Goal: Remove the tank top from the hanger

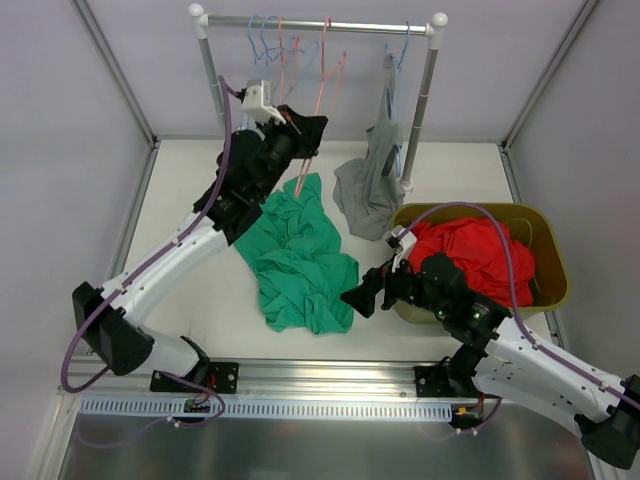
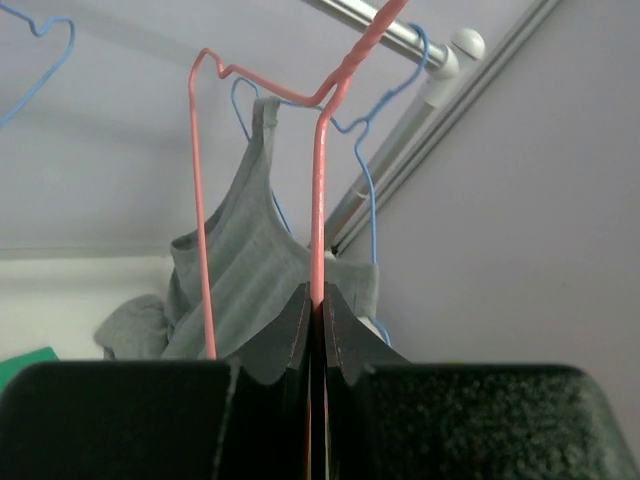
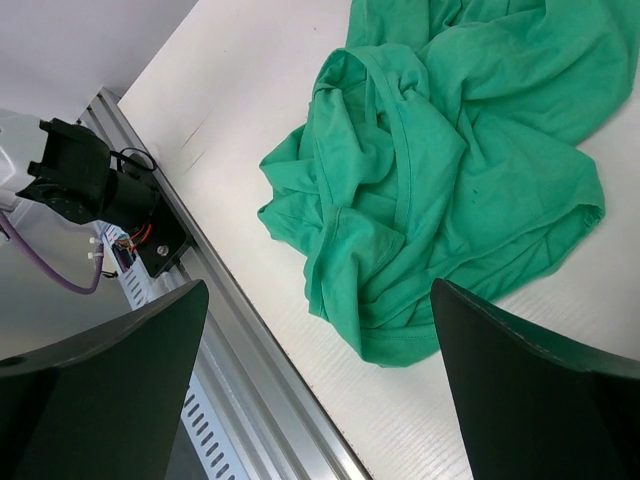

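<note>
Green tank top (image 1: pixel 300 255) lay crumpled on the white table (image 1: pixel 180 190), off the bare pink hanger (image 2: pixel 318 200), which hung from the rail (image 1: pixel 320 24) with the left gripper (image 2: pixel 316 300) clamped shut on its wire. Right gripper (image 1: pixel 360 298) stood wide open and empty beside the garment's near edge. A gray tank top (image 1: pixel 372 185) hung on a blue hanger (image 2: pixel 372 200) farther along the rail.

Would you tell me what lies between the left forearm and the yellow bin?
The crumpled green garment lies there on the table, as the top view shows.
</note>
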Controlling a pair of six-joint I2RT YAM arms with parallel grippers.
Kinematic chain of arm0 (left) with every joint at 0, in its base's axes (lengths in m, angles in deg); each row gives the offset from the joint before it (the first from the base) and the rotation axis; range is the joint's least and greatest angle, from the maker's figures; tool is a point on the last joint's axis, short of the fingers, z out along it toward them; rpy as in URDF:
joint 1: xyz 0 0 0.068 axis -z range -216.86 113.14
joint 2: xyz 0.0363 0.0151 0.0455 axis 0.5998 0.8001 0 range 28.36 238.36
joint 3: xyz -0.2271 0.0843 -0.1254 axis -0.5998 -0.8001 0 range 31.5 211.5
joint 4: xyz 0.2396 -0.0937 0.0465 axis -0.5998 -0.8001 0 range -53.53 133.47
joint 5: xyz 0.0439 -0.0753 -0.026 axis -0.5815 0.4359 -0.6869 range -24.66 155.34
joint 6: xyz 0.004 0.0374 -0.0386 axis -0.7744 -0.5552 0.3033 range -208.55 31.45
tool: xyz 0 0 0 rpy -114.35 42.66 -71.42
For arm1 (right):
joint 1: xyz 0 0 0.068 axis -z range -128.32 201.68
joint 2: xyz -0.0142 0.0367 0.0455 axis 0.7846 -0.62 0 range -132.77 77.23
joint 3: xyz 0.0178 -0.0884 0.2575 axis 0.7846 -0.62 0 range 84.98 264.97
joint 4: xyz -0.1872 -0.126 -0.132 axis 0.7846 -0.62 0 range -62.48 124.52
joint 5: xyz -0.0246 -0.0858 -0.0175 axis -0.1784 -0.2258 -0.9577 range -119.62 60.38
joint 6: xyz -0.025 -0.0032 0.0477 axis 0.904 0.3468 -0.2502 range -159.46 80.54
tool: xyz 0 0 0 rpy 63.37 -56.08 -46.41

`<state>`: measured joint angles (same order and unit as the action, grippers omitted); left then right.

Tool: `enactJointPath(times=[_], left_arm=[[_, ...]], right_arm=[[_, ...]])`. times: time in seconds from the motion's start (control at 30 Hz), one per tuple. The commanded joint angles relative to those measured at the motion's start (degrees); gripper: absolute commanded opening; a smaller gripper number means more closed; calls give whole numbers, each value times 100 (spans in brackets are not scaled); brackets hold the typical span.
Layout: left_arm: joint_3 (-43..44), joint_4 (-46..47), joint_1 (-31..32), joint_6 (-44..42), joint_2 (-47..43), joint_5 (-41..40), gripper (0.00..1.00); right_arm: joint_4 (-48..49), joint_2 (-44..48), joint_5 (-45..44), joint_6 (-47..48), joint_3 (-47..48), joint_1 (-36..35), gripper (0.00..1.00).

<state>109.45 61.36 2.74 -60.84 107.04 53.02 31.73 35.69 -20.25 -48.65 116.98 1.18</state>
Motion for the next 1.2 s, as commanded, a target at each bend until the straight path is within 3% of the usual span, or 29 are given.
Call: enactJointPath(times=[0.0, 0.27, 0.73, 0.83, 0.87, 1.07, 1.1, 1.17], left_arm=[[1288, -786, -433, 445, 507, 220, 0], [2637, -1516, -1050, 692, 1774, 449, 0], [1890, -1666, -1481, 886, 1538, 510, 0], [1890, -1657, -1472, 860, 1292, 686, 16], [1864, -1675, -1472, 851, 1213, 739, 39], [1110, -1657, -1472, 1017, 150, 1116, 78], [969, -1657, -1472, 1035, -182, 1187, 94], [451, -1648, -1472, 1140, -571, 1284, 99]], right_arm=[[-125, 251, -146, -30, 121, -12, 100], [-205, 410, -154, -56, 121, -12, 100], [-64, 59, -215, 22, 139, -21, 100], [-47, -363, -286, 75, 279, -12, 99], [-29, -485, -277, 101, 323, -21, 99], [50, -1312, -427, 268, 622, -39, 99], [50, -1426, -453, 347, 753, -48, 100], [-2, -1839, -488, 409, 929, -56, 99]])
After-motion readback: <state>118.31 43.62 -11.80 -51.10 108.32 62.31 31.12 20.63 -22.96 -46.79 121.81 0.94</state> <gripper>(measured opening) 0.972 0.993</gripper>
